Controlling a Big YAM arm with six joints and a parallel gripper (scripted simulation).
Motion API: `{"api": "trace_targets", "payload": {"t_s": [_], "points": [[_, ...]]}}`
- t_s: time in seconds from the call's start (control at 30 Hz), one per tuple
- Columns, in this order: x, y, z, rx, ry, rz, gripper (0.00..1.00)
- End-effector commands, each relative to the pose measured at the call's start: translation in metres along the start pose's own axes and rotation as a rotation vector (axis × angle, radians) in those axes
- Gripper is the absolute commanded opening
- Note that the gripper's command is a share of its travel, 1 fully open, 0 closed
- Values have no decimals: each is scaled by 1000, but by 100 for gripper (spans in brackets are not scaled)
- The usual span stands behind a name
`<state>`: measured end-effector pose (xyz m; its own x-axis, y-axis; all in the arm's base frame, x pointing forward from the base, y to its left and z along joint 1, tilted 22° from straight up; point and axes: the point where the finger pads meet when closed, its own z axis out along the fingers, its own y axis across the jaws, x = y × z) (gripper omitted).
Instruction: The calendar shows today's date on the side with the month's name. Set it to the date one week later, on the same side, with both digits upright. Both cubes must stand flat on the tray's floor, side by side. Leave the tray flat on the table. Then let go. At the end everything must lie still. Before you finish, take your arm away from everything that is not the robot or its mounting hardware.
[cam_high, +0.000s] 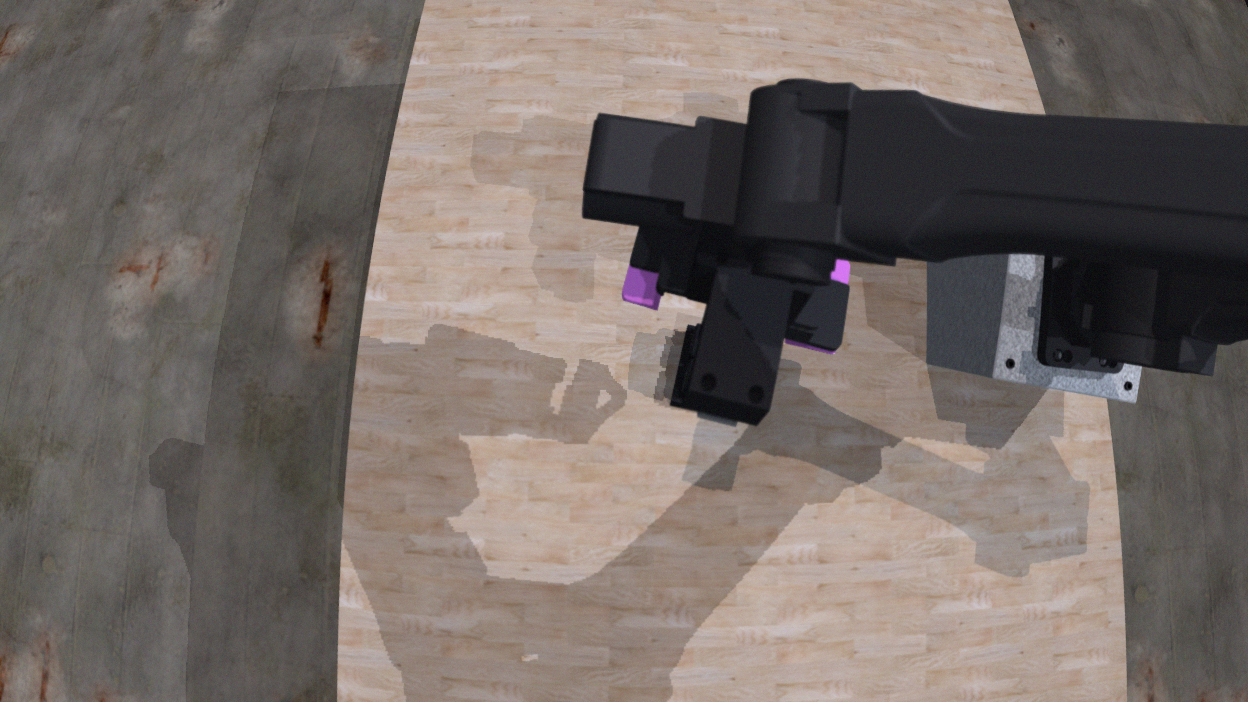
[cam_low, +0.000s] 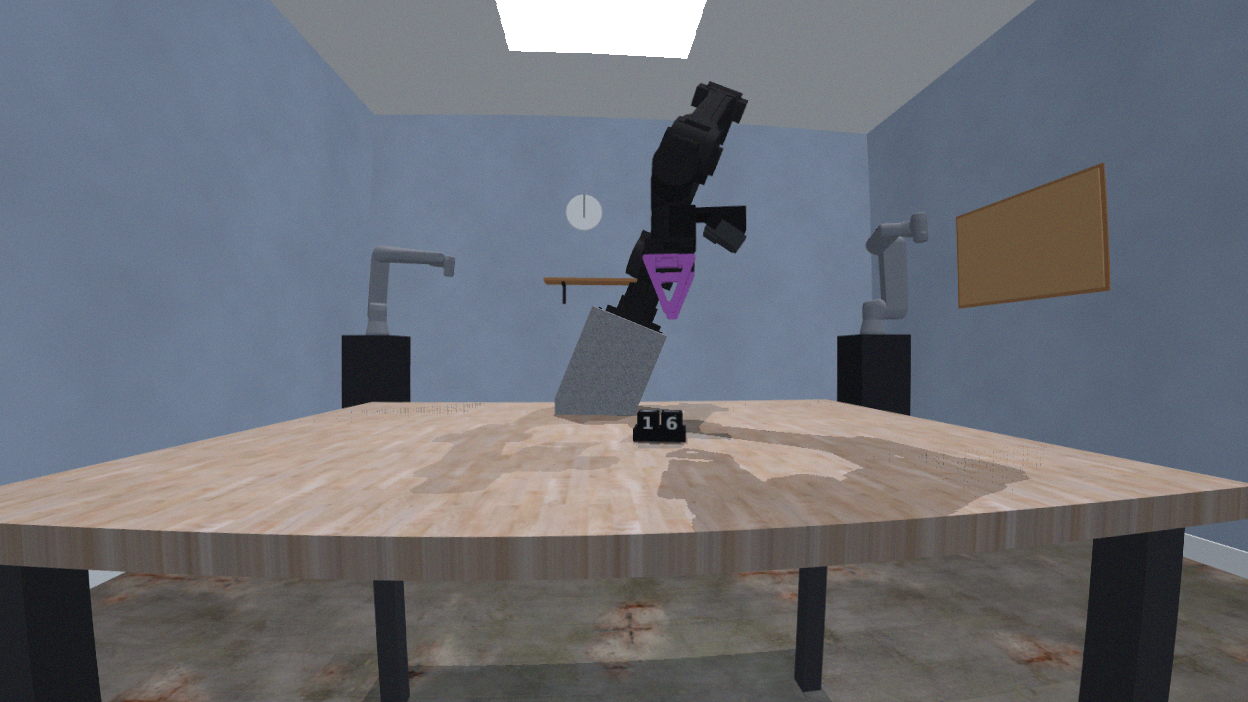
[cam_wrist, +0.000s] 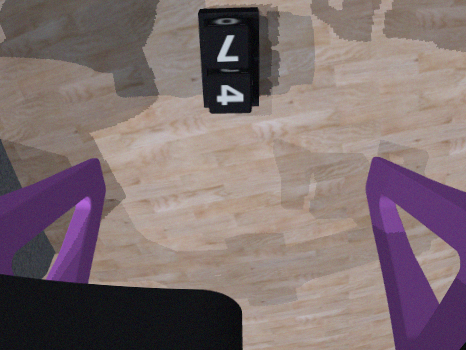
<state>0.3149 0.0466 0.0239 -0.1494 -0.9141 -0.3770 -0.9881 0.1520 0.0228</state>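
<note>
So the hand (cam_wrist: 233, 222) is spread wide open with nothing in it, hanging well above the table (cam_low: 261, 488), and the little black calendar (cam_wrist: 229, 61) sits on the wood below and a bit ahead of the fingers. From the front it reads 1 and 6 (cam_low: 659, 424), and the two cubes are snug side by side in their tray. In the wrist view the pair's long axis runs straight away from the hand, crosswise to the gap between the fingers, so I'd guess the next drop lands across the cubes' narrow width.
</note>
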Motion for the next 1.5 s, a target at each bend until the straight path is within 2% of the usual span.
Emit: {"api": "trace_targets", "payload": {"t_s": [0.0, 0.07, 0.17, 0.4, 1.47], "points": [[-6, -23, -30, 49, -10, -36, 100], [-6, -23, -34, 49, -9, -36, 100], [-8, -19, -26, 15, -7, -42, 100], [-9, -21, -28, 27, -7, -46, 100], [-9, -21, -28, 27, -7, -46, 100]]}}
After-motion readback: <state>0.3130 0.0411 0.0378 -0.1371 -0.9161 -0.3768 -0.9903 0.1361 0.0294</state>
